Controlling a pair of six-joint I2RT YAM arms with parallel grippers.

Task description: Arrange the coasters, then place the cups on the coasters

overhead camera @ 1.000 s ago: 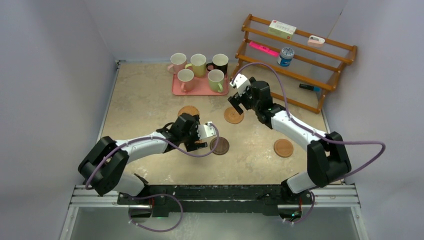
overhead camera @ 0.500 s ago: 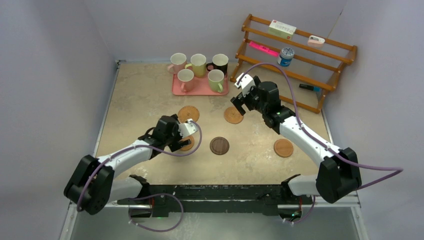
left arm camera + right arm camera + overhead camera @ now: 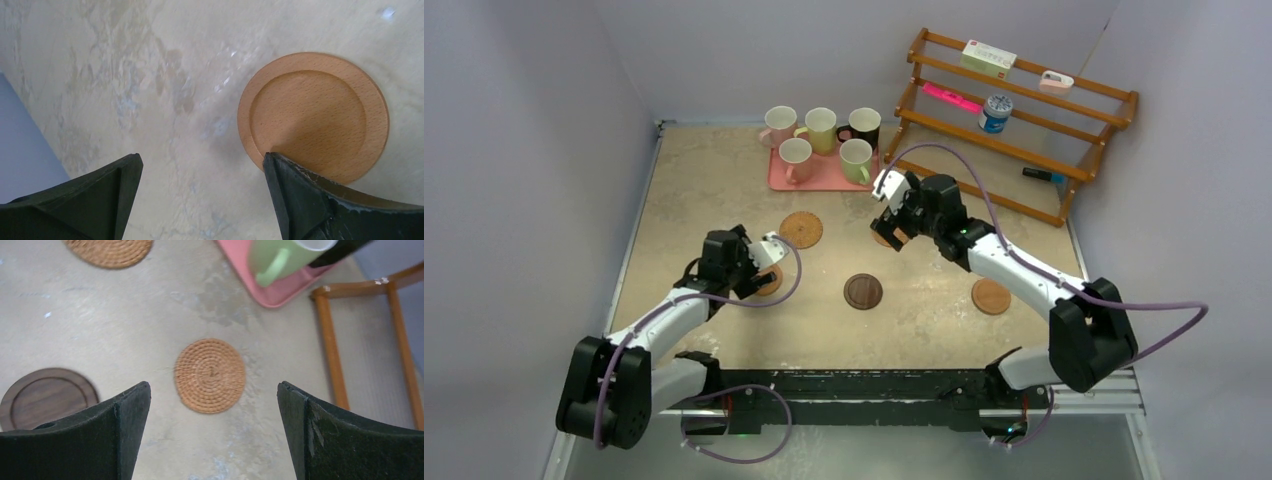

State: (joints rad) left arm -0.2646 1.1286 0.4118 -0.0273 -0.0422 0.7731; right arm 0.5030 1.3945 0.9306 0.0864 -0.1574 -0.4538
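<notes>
Five cups stand on the pink tray (image 3: 824, 178) at the back: two pink (image 3: 777, 125) (image 3: 795, 158), a yellow one (image 3: 820, 128), a black one (image 3: 863, 127) and a green one (image 3: 856, 160). On the table lie a woven coaster (image 3: 802, 229), a dark brown coaster (image 3: 863, 291) and a wooden coaster (image 3: 991, 296). My left gripper (image 3: 202, 160) (image 3: 759, 275) is open and empty, its right finger over the rim of another wooden coaster (image 3: 315, 112). Above a second woven coaster (image 3: 210, 375) my right gripper (image 3: 214, 387) (image 3: 890, 225) hangs open and empty.
A wooden rack (image 3: 1014, 110) stands at the back right with a small can (image 3: 995, 112) and boxes on it; one of its legs (image 3: 330, 340) lies close to the right of my right gripper. Grey walls enclose the table on the left, back and right.
My left arm has swung left, away from the dark brown coaster, and the wooden coaster under it now lies further left. My right gripper has shifted slightly left over the woven coaster.
</notes>
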